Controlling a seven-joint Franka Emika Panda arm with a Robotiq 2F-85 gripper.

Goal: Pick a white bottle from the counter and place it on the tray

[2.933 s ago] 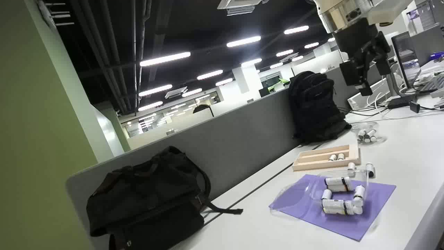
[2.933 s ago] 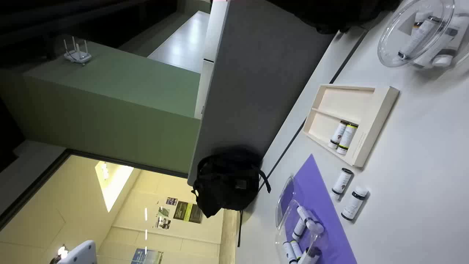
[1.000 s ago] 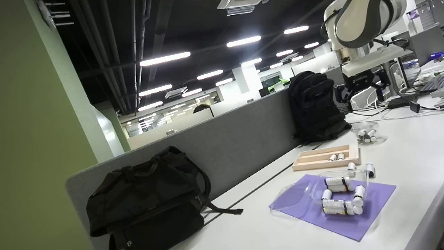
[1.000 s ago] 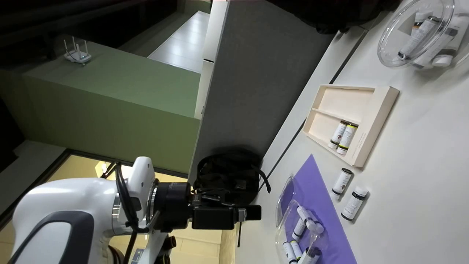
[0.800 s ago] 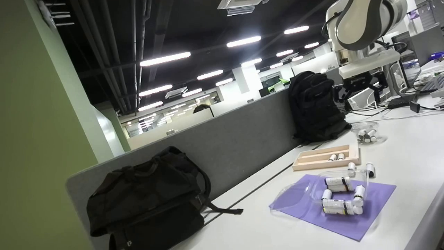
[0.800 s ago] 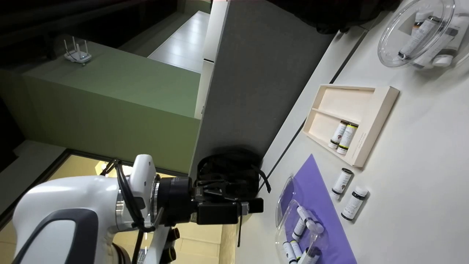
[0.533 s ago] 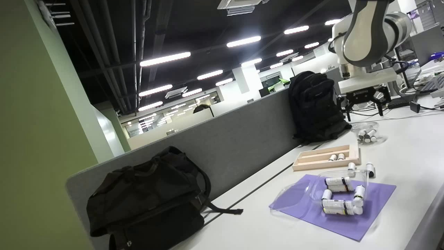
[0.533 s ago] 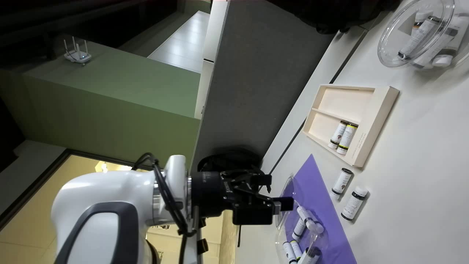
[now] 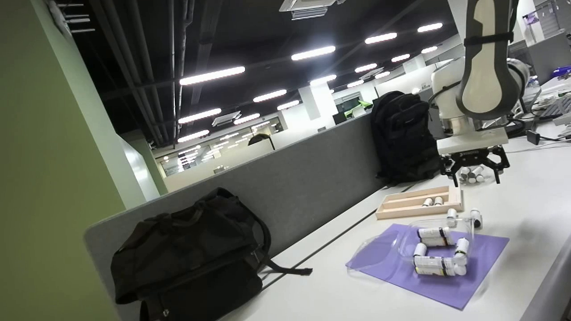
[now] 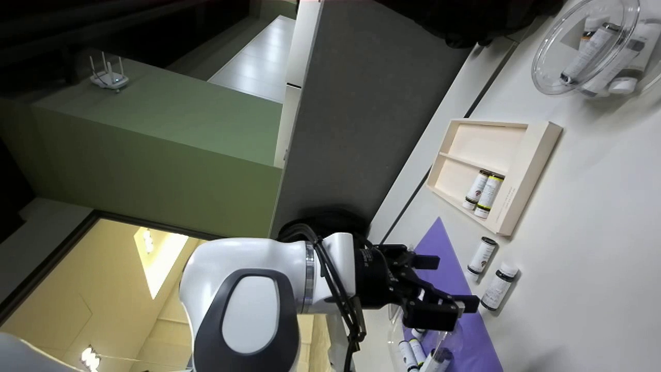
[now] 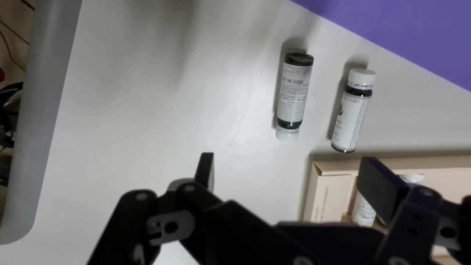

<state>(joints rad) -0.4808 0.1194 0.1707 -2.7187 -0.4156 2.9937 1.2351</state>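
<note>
White bottles (image 11: 295, 92) — two loose on counter (image 11: 147, 129) — two in tray (image 10: 531, 168)

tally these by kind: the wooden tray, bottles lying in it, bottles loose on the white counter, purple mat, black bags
Wooden tray: 1
Bottles in it: 2
Loose bottles on the counter: 2
Purple mat: 1
Black bags: 2
Total: 8
</note>
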